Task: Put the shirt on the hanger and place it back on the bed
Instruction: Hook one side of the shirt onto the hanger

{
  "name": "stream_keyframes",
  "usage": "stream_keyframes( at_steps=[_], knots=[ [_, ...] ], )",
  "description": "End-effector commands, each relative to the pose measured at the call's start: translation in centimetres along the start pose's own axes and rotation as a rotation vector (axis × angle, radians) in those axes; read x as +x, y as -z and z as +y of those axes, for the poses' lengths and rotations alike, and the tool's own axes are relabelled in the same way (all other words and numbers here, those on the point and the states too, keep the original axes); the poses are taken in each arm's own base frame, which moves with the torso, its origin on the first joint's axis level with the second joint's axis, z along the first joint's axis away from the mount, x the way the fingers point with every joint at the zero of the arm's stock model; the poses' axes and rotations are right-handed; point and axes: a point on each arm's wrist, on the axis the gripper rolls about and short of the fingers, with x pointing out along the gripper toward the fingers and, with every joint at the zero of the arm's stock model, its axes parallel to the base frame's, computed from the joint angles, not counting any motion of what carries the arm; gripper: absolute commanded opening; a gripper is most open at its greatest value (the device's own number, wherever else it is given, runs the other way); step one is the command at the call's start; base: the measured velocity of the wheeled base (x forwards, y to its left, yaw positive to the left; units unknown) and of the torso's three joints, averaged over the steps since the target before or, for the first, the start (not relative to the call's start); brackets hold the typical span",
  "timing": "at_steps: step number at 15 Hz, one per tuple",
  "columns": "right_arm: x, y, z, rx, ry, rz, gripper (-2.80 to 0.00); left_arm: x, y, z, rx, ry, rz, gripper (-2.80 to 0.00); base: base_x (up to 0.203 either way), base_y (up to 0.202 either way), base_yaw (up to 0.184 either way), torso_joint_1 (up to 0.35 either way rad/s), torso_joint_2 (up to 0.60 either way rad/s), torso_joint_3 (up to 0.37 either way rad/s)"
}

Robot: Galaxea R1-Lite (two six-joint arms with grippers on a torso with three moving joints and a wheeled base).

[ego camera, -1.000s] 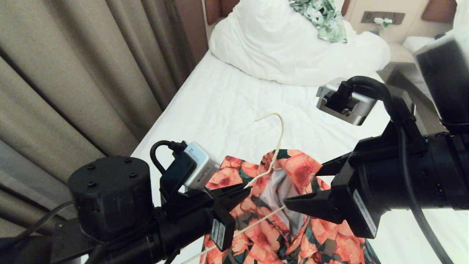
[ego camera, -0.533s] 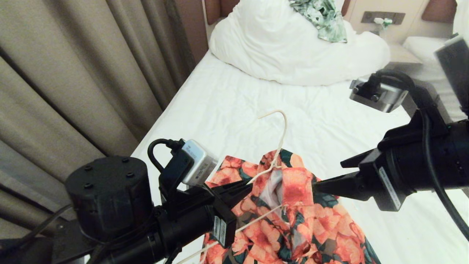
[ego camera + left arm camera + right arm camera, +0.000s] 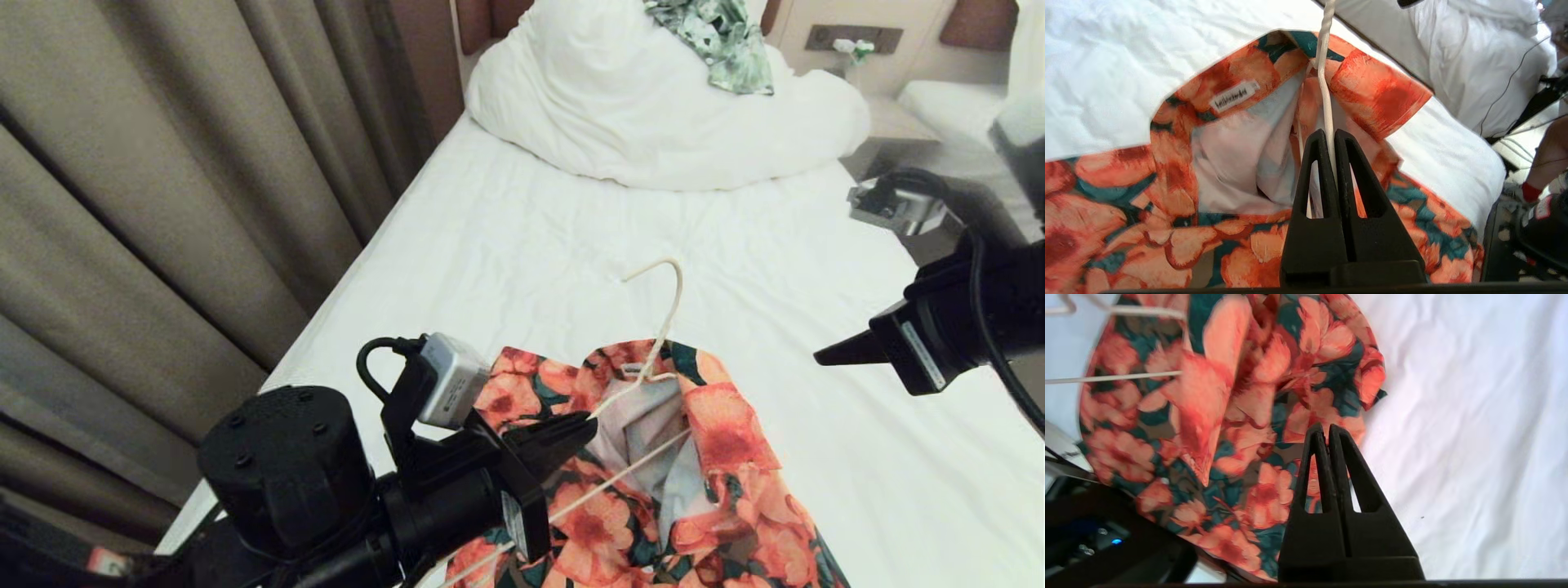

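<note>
The shirt [image 3: 718, 441], orange flowers on dark green, hangs over the near part of the bed [image 3: 522, 229]. The cream wire hanger [image 3: 671, 302] runs through its open collar, hook pointing up and away from me. My left gripper [image 3: 592, 420] is shut on the hanger wire just below the neck; in the left wrist view the hanger [image 3: 1323, 81] passes between the closed left gripper [image 3: 1329, 132], beside the white neck label [image 3: 1234, 95]. My right gripper [image 3: 820, 358] is off to the right of the shirt, shut and empty. In the right wrist view the right gripper [image 3: 1327, 428] hovers over the shirt's [image 3: 1208, 396] edge.
A bulky white duvet [image 3: 653, 114] lies at the head of the bed with a green-and-white garment [image 3: 722, 41] on top. Beige curtains [image 3: 163, 163] hang along the left side. A nightstand [image 3: 890, 122] and another bed [image 3: 955, 106] are at the right. A person's leg [image 3: 1547, 151] shows in the left wrist view.
My right gripper has drawn away from the collar to the right and closed from open. The left gripper, with hanger and shirt, has shifted a little to the right.
</note>
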Motion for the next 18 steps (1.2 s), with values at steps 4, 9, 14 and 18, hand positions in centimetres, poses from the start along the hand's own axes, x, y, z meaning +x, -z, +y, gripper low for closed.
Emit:
stream_keyframes(
  at_steps=[4, 9, 14, 18],
  knots=[
    [5.6, 0.0, -1.7, -0.104, -0.006, 0.111, -2.8, 0.5, 1.1, 0.2, -0.001, -0.005, 0.037, -2.8, 0.0, 0.0, 0.0, 0.0, 0.0, 0.0],
    [8.9, 0.5, -2.8, -0.104, -0.026, 0.184, -2.8, 0.6, 1.0, 0.2, 0.003, -0.005, 0.034, -2.8, 0.0, 0.0, 0.0, 0.0, 0.0, 0.0],
    [9.2, 0.8, -2.7, -0.047, -0.045, 0.185, -2.8, 0.6, 1.2, 0.2, 0.0, -0.004, 0.038, -2.8, 0.0, 0.0, 0.0, 0.0, 0.0, 0.0],
    [9.2, 1.7, -2.3, -0.016, -0.126, 0.2, -2.8, 0.6, 1.2, 0.2, -0.001, -0.003, 0.04, -2.8, 0.0, 0.0, 0.0, 0.0, 0.0, 0.0]
  ],
)
